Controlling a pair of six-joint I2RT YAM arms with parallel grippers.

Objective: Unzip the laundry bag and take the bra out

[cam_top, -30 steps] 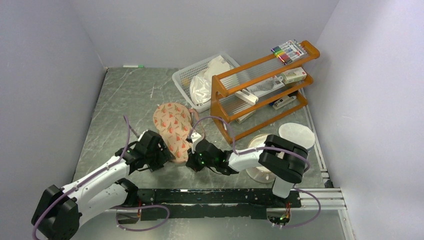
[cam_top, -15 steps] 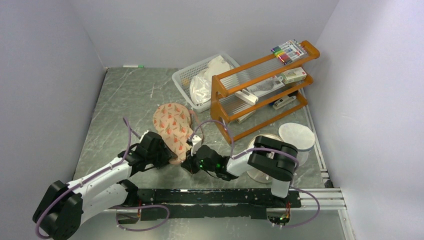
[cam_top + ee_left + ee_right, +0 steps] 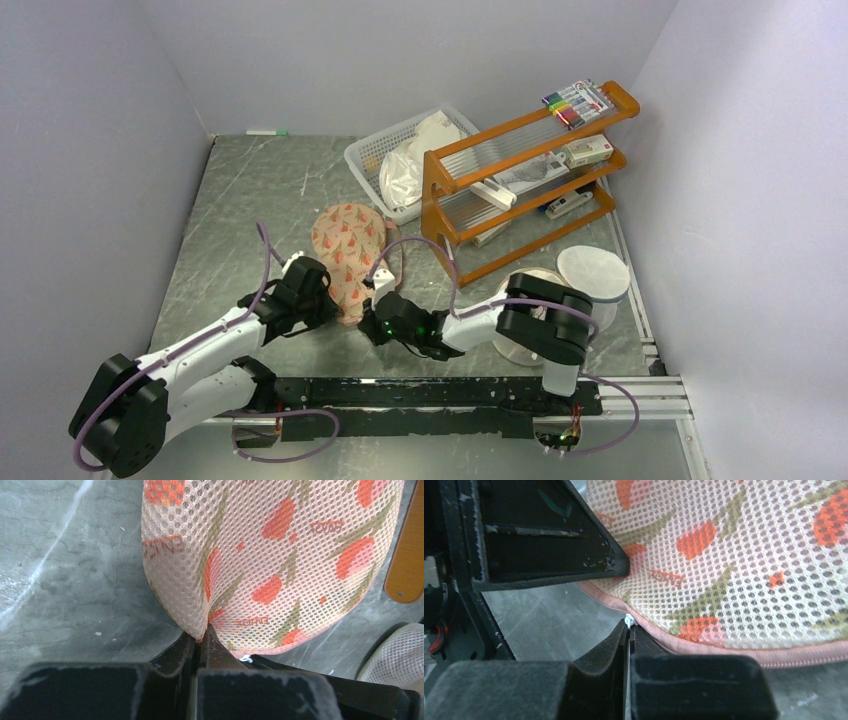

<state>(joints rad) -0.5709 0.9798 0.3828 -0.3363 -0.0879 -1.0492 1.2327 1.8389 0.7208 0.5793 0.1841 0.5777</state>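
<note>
The laundry bag [image 3: 347, 255] lies on the tabletop [image 3: 250, 190] just beside the near end of the wooden rack [image 3: 520, 170]. No bra can be seen, so it is presumably inside.

The left gripper [image 3: 200, 637] has its jaws pinching a fold of the bag's mesh. The right gripper [image 3: 628, 627] has its jaws pressed together on a small white tab at the pink rim [image 3: 704, 647], apparently the zip pull [image 3: 628, 621].

The pull is tiny and held only at the tips, so it could slip out under a quick tug. The left pinch holds thin fabric; if it gives, the whole bag would drag along and the zip would stay shut. Pulling toward the rack risks snagging on it.

The tabletop is smooth grey marbled sheet, giving little friction. Plain pale walls [image 3: 100, 120] stand behind and beyond the rack.
</note>
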